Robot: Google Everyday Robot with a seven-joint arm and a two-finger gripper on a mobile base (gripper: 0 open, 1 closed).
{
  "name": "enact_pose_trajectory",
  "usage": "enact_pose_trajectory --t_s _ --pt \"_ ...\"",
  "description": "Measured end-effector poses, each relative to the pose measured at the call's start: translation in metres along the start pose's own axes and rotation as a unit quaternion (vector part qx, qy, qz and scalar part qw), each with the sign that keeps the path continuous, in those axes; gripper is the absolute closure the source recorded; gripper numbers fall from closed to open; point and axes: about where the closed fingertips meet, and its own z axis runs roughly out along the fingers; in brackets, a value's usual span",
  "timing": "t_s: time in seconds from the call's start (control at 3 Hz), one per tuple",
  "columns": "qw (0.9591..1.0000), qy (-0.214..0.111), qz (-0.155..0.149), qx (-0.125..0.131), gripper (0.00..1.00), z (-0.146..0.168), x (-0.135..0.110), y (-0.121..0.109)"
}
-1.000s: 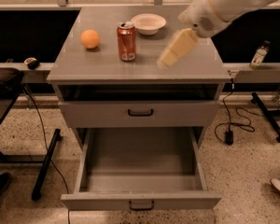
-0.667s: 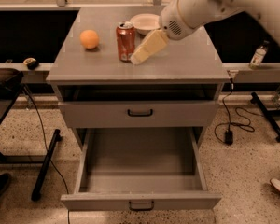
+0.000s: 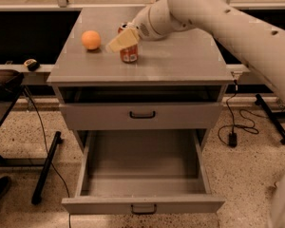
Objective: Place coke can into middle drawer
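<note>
The coke can [image 3: 129, 55] stands upright on the grey cabinet top, to the right of the orange ball [image 3: 90, 40]. My gripper [image 3: 121, 40] reaches in from the upper right on its large white arm. It sits at the can's top and left side and covers the upper part of the can. The middle drawer [image 3: 109, 205] is the lowest one, pulled fully open toward the camera. Its shallow grey tray is empty, and a small dark handle is on its front.
The upper grey drawer front [image 3: 180, 116] with a black handle is closed, with an open gap above it. A black stand leg [image 3: 46, 167] is on the floor at left. A cable and plug [image 3: 232, 137] lie at right. The arm [image 3: 237, 27] spans the cabinet's right rear.
My gripper has moved left across the cabinet top, from right of the can to right at it. The arm now hides the white bowl at the back.
</note>
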Motion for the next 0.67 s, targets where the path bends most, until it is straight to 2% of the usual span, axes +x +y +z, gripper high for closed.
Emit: enact_pose_trajectory --t_s 0.33,0.67 --pt "0.9990 -0.039 0.022 0.008 0.18 0.023 -0.023 -0.013" --pt "0.9980 -0.038 0.050 0.009 0.50 0.048 -0.019 -0.029"
